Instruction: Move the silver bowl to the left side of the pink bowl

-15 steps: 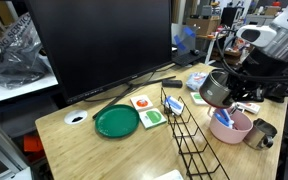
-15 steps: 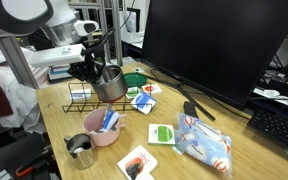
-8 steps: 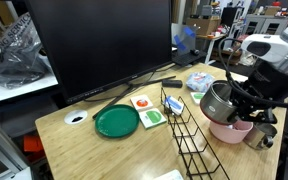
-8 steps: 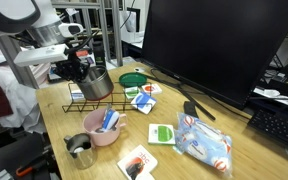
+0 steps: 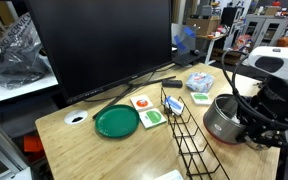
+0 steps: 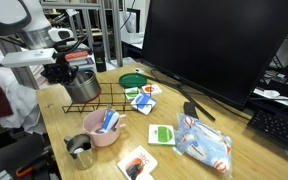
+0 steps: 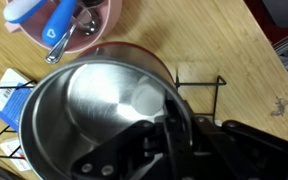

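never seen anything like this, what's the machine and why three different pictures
It is a single robot arm with a two-fingered claw, steered by a person. Two pictures come from cameras standing off the desk at different spots; the third looks down from the arm's wrist. The claw grips the rim of the silver bowl, held above the wooden desk. On the desk: the pink bowl, a green plate, a wire rack, a metal cup and a monitor.

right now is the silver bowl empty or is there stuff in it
Empty: the wrist view looks straight into the silver bowl and shows only bare shiny metal.
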`<move>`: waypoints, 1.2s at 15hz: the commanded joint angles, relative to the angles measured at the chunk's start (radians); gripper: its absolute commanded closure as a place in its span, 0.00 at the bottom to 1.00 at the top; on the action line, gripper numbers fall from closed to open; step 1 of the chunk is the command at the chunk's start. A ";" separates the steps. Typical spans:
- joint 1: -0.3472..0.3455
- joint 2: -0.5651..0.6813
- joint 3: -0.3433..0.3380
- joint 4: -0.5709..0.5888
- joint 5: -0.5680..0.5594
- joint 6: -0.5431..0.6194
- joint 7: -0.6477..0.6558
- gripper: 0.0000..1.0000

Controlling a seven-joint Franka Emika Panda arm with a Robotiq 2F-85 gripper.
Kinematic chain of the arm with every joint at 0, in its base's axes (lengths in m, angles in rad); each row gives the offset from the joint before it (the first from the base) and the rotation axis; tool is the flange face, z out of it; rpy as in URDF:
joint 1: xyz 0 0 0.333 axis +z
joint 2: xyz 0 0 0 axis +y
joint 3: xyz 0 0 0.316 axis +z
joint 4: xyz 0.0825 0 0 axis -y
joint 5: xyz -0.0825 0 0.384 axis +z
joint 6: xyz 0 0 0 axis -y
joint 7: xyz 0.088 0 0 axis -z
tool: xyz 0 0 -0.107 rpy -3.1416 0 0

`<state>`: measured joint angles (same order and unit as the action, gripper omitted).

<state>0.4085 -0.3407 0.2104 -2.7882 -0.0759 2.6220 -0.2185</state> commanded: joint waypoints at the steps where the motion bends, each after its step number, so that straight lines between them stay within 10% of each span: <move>1: 0.006 0.016 0.014 0.001 0.050 -0.025 0.027 0.98; 12: 0.002 0.104 0.088 -0.001 0.147 -0.017 0.241 0.98; 18: -0.064 0.119 0.183 -0.001 0.000 -0.044 0.578 0.98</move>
<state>0.3977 -0.2187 0.3419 -2.7891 -0.0123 2.5895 0.2218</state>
